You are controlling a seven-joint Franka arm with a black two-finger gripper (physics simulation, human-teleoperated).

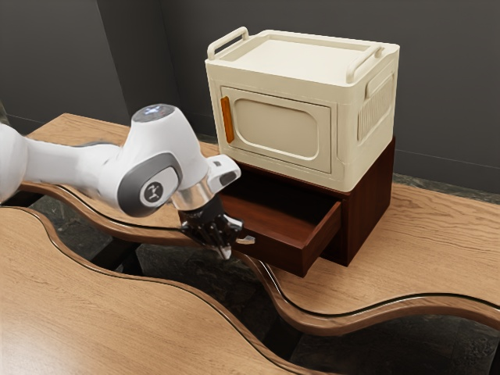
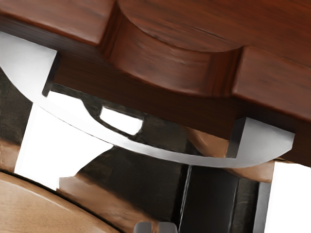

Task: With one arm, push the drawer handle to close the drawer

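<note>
Exterior view: the reddish-brown wooden drawer [image 1: 283,256] stands open in its dark wooden cabinet [image 1: 370,205] on the light-brown desk [image 1: 437,250]. It points out to the exterior view's lower left. Its silver, bow-shaped metal handle [image 2: 170,157] curves outward, the long axis running along the drawer's front. The fingers [image 1: 226,252], near the handle, are almost together and hold nothing.
</note>
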